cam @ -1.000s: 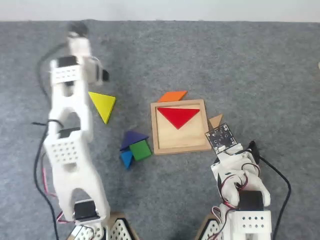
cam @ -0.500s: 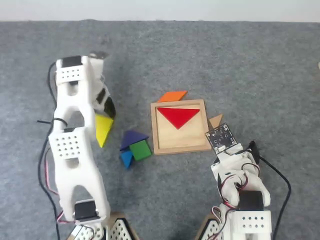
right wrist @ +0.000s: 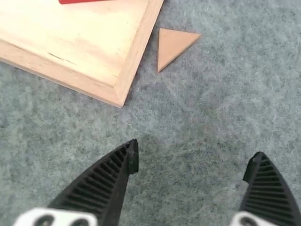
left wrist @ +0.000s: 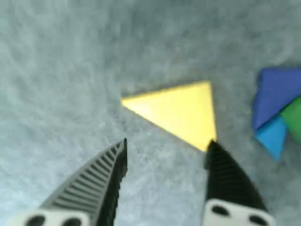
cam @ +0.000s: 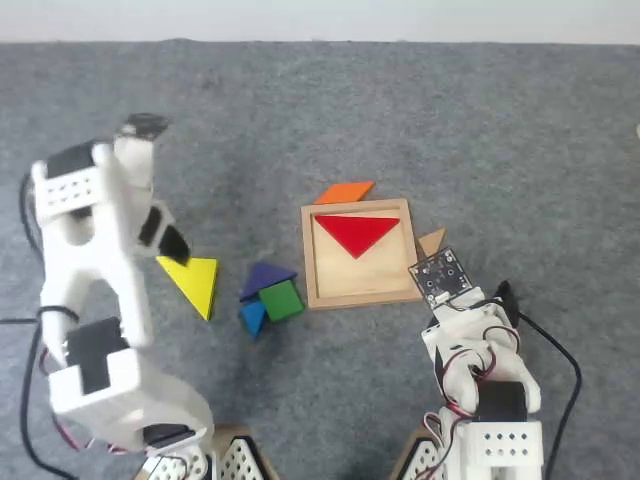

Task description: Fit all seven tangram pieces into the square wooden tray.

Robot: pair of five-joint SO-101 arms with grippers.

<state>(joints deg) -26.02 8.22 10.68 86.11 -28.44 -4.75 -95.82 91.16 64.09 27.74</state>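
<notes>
High view: yellow triangle (cam: 195, 277) long edge runs diagonally.

Soft, even light is falling from overhead across the grey carpet (cam: 520, 120), and nothing on it is glaring. The left arm's white shell (cam: 95, 260) is catching that light brightly and throwing only a faint, fuzzy shadow beside it. Just ahead of the left gripper's (left wrist: 167, 142) parted jaws, the yellow triangle (left wrist: 181, 113) is glowing, with a thin dim band running along its edge nearest the jaws. Beyond the right gripper (right wrist: 195, 148), the wooden tray (right wrist: 136, 56) is laying a narrow soft shadow on the side facing the jaws, while the tan triangle (right wrist: 171, 44) is casting almost none.
</notes>
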